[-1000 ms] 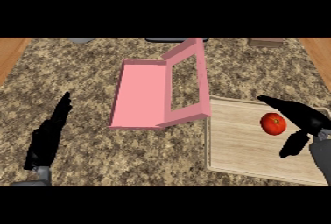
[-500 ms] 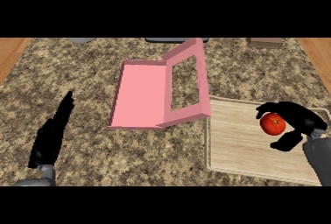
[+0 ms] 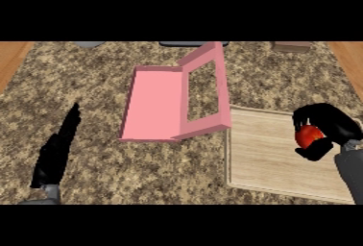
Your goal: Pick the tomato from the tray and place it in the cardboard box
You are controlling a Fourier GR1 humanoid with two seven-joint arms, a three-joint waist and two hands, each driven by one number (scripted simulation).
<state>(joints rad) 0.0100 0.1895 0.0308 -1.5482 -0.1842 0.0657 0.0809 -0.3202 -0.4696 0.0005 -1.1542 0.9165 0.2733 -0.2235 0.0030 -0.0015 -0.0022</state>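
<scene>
A red tomato (image 3: 308,137) shows over the right part of the light wooden tray (image 3: 266,158), mostly wrapped by my right hand (image 3: 327,126), whose black fingers and thumb curl round it. The pink open box (image 3: 166,105) lies left of the tray on the counter, its flap raised at the right side. My left hand (image 3: 58,146) rests at the lower left with straight fingers, holding nothing.
The speckled stone counter (image 3: 92,86) runs under everything, with wooden edges at both upper corners. A brown block (image 3: 292,46) and dark and grey objects sit along the far edge.
My right hand has closed round the tomato, which lay uncovered on the tray a second ago. Hand and tomato have shifted slightly toward the tray's right edge. The left hand has stayed still.
</scene>
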